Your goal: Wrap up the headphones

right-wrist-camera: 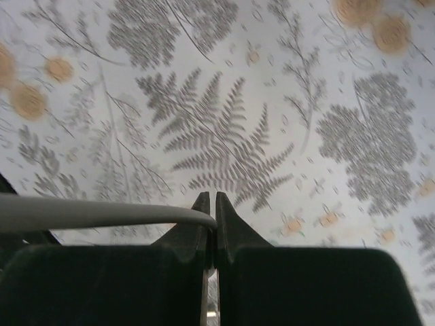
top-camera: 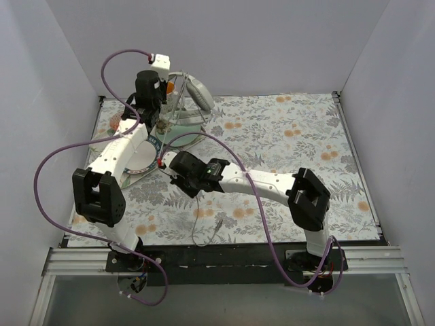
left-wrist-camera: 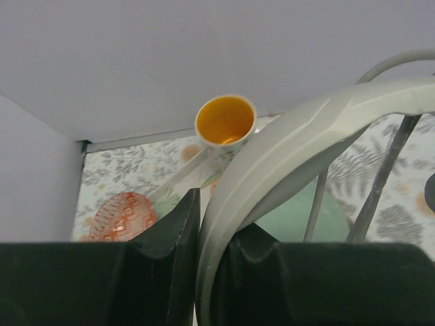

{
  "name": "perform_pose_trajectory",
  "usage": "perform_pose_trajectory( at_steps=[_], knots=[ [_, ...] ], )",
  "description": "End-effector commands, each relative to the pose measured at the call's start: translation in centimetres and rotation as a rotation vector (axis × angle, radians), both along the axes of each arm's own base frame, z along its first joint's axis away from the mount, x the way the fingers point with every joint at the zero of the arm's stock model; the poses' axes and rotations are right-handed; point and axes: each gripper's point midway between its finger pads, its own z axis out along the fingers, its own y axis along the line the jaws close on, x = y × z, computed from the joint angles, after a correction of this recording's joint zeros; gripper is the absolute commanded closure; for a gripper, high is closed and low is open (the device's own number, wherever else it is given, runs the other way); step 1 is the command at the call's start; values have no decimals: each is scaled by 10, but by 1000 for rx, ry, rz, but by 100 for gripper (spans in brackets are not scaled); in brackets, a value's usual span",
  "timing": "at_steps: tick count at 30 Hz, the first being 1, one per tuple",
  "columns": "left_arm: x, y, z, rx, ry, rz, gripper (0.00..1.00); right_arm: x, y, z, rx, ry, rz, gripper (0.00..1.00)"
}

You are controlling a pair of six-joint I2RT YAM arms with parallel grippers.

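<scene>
Headphones (top-camera: 197, 95): headband (left-wrist-camera: 285, 156) pinched in left gripper (left-wrist-camera: 214, 217), raised over plates (top-camera: 136, 166), table (top-camera: 306, 136) far-left; right gripper (right-wrist-camera: 209, 204) pinching cord (right-wrist-camera: 88, 214); step, judged: winding; next: loop cord round headband, taut.

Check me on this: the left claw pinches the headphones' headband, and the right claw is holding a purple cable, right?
Not quite. The right gripper is shut on the thin grey headphone cord, not a purple cable, as the right wrist view shows. The left gripper does pinch the headband.
</scene>
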Motion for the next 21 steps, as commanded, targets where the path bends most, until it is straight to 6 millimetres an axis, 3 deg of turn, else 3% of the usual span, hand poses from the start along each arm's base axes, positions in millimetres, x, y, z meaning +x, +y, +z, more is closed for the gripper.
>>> perform_pose_trajectory(
  at_steps=[1,5,6,9,10,11,12,13,14,15,21],
  knots=[
    [-14,34,85,87,-379,115,96,-14,-69,36,-336,-143,30,99],
    [-24,25,54,184,-330,43,96,21,-123,91,-498,-311,-152,99],
    [-27,18,35,236,-305,5,96,27,-128,103,-504,-343,-180,99],
    [-42,0,22,317,-314,-62,96,50,-141,154,-462,-465,-275,99],
    [-47,-5,4,370,-284,-99,96,56,-143,166,-449,-493,-292,99],
    [-51,-9,-5,390,-274,-120,96,66,-147,189,-423,-550,-325,99],
    [-59,-19,-4,405,-287,-150,96,71,-149,200,-409,-577,-343,99],
    [-66,-22,-21,454,-261,-180,96,76,-151,210,-394,-601,-359,99],
    [-71,-26,-25,473,-259,-194,96,87,-155,228,-361,-648,-386,99],
    [-77,-37,-28,483,-262,-227,96,91,-158,237,-345,-670,-398,99],
    [-100,-47,-54,491,-178,-307,96,126,-200,285,-313,-806,-536,99]
  ],
)
